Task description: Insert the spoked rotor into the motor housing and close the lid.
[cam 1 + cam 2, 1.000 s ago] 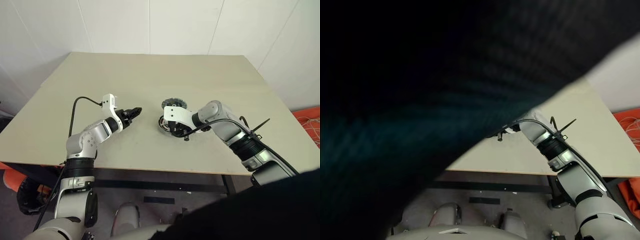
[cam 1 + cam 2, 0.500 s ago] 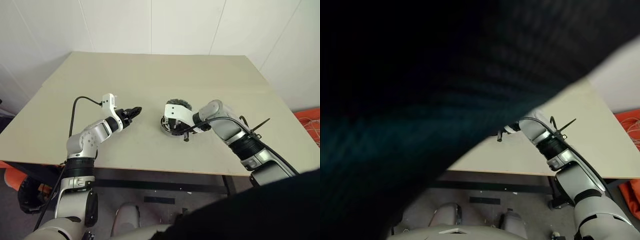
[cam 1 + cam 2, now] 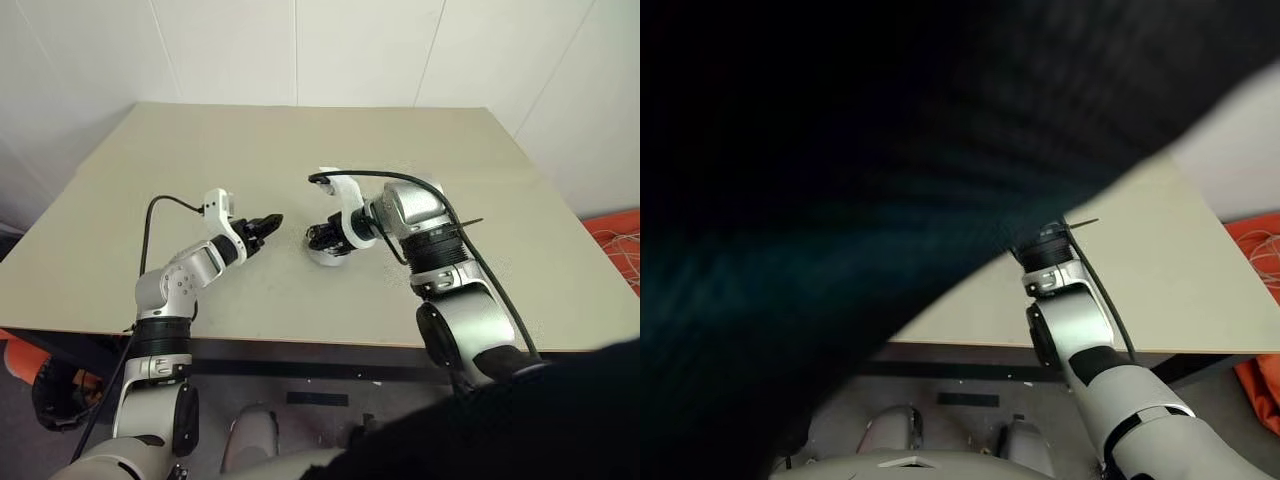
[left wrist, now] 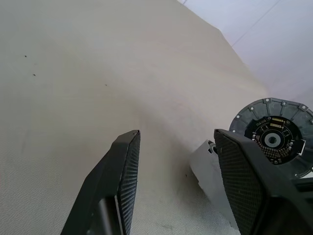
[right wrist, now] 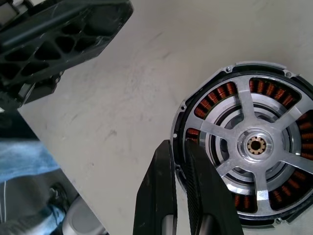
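Note:
The motor housing is held up, tilted, by my right gripper, its copper windings showing between silver spokes. The spoked rotor sits inside it. In the left eye view the housing is a pale disc near mid-table. My right gripper is shut on the housing's rim; the same gripper points aslant. The lid, a grey slotted disc with a dark hub, faces my left gripper. That left gripper stands open and empty just left of the housing.
The beige table reaches back to white walls. Its near edge runs below both arms. A black cable loops off my left wrist. Orange material lies on the floor at the far right.
My right arm has swung left and its wrist has rolled. Its gripper has risen with the housing in its grip and now points aslant. The left arm has stayed put.

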### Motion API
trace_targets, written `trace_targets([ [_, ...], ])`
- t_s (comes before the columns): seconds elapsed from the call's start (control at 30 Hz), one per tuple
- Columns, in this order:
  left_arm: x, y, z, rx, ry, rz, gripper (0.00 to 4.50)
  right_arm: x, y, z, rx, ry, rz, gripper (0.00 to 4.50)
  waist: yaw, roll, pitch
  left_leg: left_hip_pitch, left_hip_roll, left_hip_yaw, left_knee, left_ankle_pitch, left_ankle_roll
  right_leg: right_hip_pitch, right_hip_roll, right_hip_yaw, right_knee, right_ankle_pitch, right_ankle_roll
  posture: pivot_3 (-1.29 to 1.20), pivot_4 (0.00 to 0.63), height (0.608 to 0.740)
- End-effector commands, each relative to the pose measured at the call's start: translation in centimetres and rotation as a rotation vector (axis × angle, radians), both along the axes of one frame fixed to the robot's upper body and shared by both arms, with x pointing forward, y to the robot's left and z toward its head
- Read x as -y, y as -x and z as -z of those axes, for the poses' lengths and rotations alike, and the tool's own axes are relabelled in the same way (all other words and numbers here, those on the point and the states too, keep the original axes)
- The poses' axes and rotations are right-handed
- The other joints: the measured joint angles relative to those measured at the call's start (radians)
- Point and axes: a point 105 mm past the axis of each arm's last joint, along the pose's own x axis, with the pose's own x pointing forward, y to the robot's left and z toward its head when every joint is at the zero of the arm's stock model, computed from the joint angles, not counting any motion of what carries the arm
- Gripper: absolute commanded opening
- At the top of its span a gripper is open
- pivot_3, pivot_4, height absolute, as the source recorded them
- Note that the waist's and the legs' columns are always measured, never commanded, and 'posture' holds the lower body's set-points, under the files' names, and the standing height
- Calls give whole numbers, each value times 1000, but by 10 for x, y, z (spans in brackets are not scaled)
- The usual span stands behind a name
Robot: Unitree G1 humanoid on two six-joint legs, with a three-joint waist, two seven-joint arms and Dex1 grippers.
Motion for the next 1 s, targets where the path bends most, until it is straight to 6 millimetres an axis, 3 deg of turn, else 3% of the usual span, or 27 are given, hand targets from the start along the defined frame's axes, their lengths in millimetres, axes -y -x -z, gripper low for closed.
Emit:
trace_targets([
  [0.03,-4,-3,-21,73,2,-8,2556,14,-10,16,-24,62,147,15,1,0,0,1,0,0,-1,1,-2,1,0,0,0,0,0,0,0,740],
  [0.27,-6,-4,-24,82,-2,-12,2556,16,-18,39,-43,94,292,15,5,0,0,10,1,-1,-8,9,-16,5,-1,0,1,-4,10,0,0,740],
  [0.57,-5,-1,-24,82,-4,-9,2556,6,-20,57,-71,86,363,15,14,2,1,26,2,-2,-21,9,-15,11,-2,-1,-13,-5,11,0,0,740],
  [0.77,-4,0,-24,79,-2,-8,2556,5,-19,60,-82,88,363,15,14,2,1,26,-3,-2,-29,9,-15,10,-5,-1,-22,-5,11,0,0,740],
  [1.0,0,-1,-22,75,0,0,2556,1,-27,49,-71,30,411,15,14,1,0,25,-3,-2,-30,9,-15,8,-6,-1,-21,-4,12,0,0,740],
])
